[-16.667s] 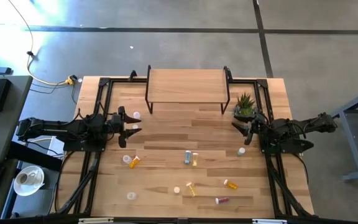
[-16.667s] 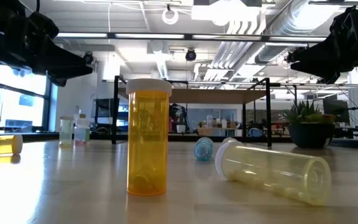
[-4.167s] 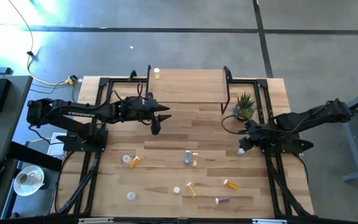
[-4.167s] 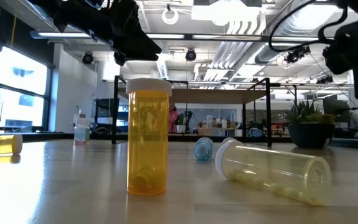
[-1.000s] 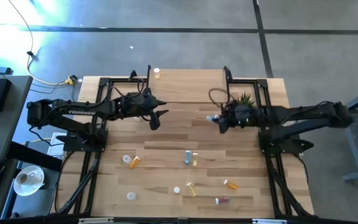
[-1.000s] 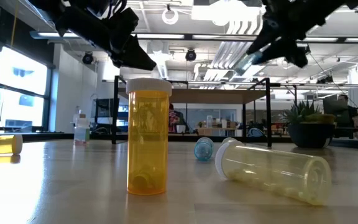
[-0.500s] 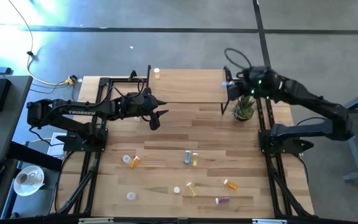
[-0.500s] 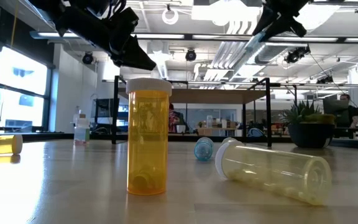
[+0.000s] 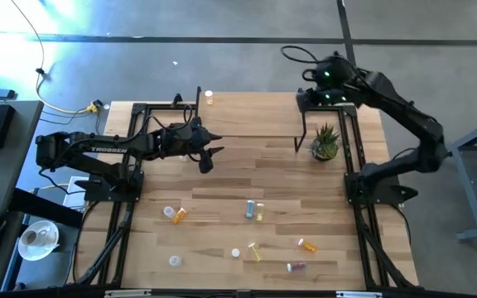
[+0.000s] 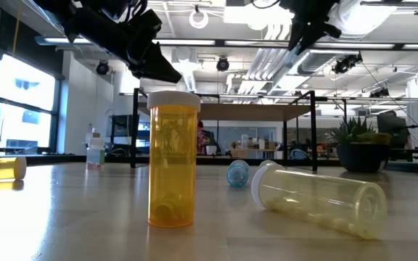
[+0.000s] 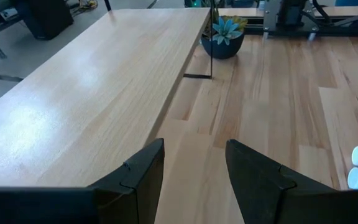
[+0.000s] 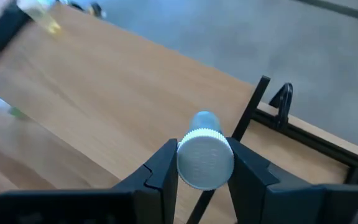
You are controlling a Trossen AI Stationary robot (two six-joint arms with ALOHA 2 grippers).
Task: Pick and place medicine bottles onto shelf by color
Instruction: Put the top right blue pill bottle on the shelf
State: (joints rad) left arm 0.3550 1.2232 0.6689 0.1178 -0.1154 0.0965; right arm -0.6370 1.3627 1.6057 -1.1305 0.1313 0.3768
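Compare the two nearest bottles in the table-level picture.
The amber bottle stands upright; the pale bottle lies on its side. The amber one is deep orange-yellow, the pale one a faint, see-through yellow. The amber one's cap points up, the pale one's points sideways. Both are white-capped cylinders on the table.

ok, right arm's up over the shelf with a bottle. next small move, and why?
Probably lower it. The right gripper is shut on a white-capped bottle above the right end of the shelf, not set down. The yellow bottle stands at the far left corner, so that end is bare.
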